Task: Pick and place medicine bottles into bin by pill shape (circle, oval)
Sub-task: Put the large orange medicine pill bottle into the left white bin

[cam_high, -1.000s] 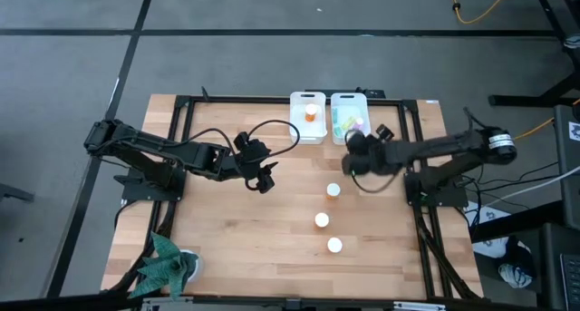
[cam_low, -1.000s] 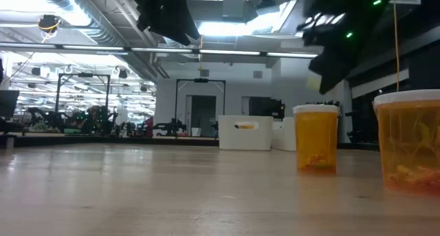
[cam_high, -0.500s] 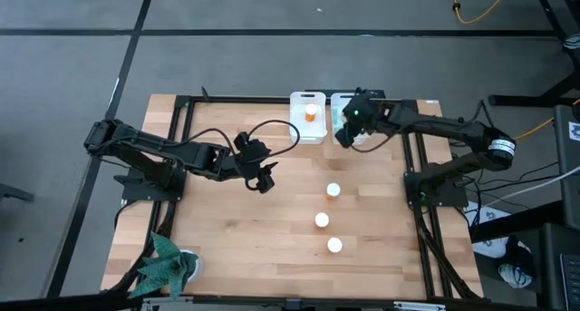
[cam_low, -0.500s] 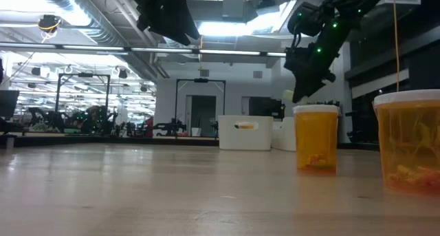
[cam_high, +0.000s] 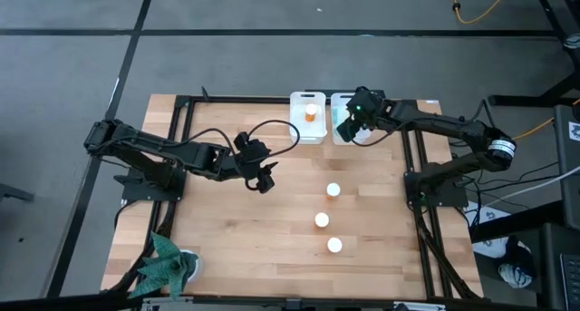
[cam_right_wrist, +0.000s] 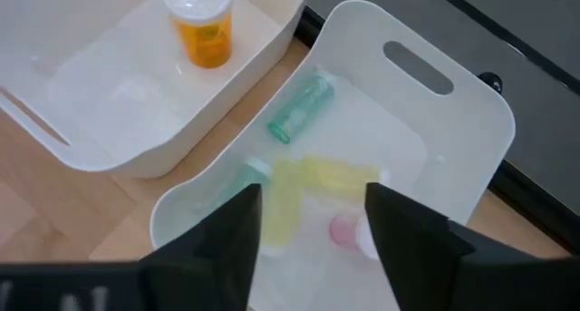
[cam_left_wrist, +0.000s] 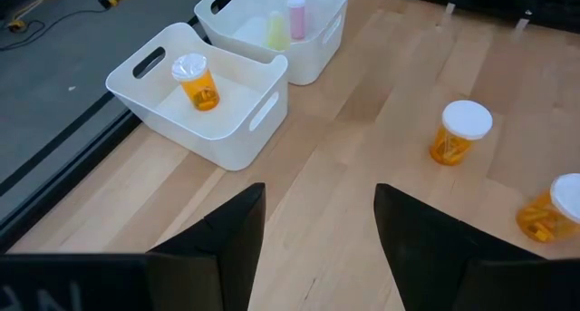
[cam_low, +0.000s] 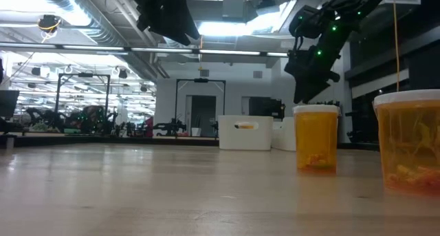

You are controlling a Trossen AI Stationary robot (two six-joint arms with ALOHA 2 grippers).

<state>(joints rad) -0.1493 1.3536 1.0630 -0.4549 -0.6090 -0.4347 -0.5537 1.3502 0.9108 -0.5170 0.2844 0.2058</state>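
Three orange bottles with white caps (cam_high: 333,190) (cam_high: 322,220) (cam_high: 334,245) stand upright on the wooden table. Another orange bottle (cam_right_wrist: 204,21) stands in the left white bin (cam_high: 299,130). The right white bin (cam_right_wrist: 435,121) holds small green (cam_right_wrist: 302,107), yellow (cam_right_wrist: 285,202) and pink (cam_right_wrist: 349,231) bottles lying on its floor. My right gripper (cam_right_wrist: 313,229) is open and empty, hanging over the right bin. My left gripper (cam_left_wrist: 317,229) is open and empty above the table's middle left (cam_high: 263,179).
A green folded thing (cam_high: 168,264) lies at the table's near left corner. Black frame rails (cam_high: 412,166) run along the table's sides. In the low view two orange bottles (cam_low: 316,137) (cam_low: 410,143) stand near the camera.
My right gripper has gone from above the table's middle right toward the far edge and now hangs over the right bin. My left arm has kept still.
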